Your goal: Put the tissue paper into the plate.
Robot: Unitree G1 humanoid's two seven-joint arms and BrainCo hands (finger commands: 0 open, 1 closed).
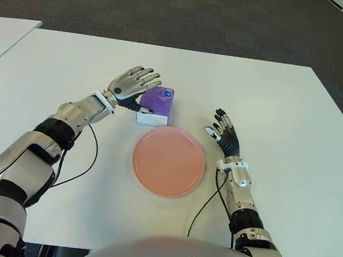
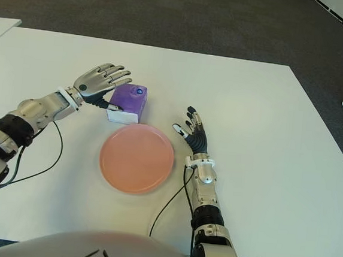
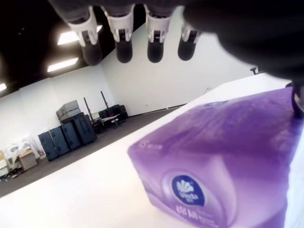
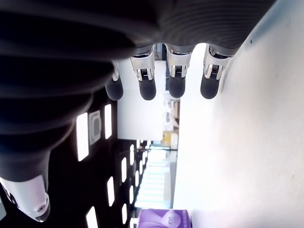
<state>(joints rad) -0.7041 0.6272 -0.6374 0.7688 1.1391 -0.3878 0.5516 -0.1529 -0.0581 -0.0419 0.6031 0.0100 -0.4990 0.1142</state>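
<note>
1 round, flat pink plate (image 1: 168, 161) lies on the white table (image 1: 282, 102) in front of the robot, and nothing is in it. Just beyond its far rim stands the purple tissue paper box with a white base (image 1: 156, 105), apart from the plate's rim and tilted a little. The left hand (image 1: 132, 84) is at the box's left side, its 4 fingers (image 3: 123, 38) stretched out straight above the purple top and its thumb down by the box's near side; it has not closed on the box. The right hand (image 1: 224, 134) shows to the right of the plate, fingers spread and holding nothing. Thin black cables (image 1: 204, 203) trail over the table from both wrists
</note>
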